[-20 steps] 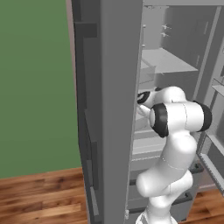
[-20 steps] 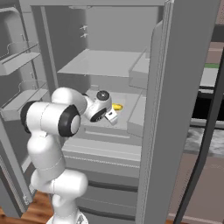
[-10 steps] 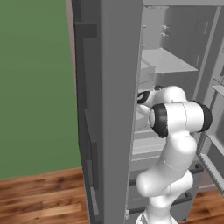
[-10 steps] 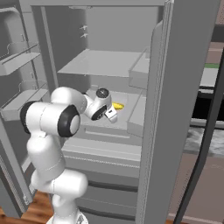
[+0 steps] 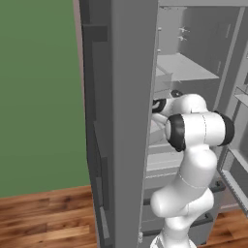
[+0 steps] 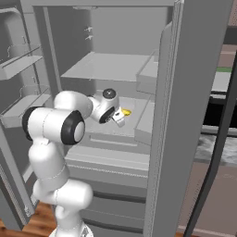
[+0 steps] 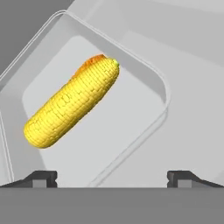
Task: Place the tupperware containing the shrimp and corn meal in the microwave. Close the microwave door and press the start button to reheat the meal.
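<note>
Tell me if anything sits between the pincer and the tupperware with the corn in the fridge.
Nothing visible does. In the hand view the open pincer looks straight at the tupperware, with its near rim just ahead of the fingertips. The corn lies inside, with the shrimp peeking out behind it.

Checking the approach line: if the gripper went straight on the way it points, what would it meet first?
Likely the tupperware: its near rim lies between the open jaws, with the corn just left of centre. Depth is unclear.

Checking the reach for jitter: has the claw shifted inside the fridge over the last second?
No. The claw sits at the same spot beside the corn, over the same fridge shelf.
</note>
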Robot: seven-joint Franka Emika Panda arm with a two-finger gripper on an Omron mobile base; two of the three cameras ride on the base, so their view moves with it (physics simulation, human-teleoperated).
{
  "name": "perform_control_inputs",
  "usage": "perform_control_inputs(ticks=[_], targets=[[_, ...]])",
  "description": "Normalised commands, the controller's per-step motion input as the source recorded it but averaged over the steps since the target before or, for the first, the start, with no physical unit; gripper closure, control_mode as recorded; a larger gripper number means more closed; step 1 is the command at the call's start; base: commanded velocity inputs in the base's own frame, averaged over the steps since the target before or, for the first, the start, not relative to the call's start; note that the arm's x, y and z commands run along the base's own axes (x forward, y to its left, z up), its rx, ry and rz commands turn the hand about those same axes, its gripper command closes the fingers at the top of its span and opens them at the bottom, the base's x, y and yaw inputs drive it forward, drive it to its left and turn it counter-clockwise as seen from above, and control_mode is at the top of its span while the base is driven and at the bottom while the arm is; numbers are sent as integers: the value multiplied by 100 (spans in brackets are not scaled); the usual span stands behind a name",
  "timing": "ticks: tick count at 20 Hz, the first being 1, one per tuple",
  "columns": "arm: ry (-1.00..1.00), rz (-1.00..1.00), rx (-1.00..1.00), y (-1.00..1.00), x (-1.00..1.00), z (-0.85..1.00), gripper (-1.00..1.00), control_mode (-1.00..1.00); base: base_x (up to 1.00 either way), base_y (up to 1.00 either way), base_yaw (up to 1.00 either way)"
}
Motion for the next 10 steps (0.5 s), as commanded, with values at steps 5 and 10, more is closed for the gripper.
perform_control_inputs(ticks=[5, 10], targets=[[11, -4, 0, -6, 49, -30, -100, -100, 0, 0, 0], [5, -3, 0, 0, 25, -75, -100, -100, 0, 0, 0]])
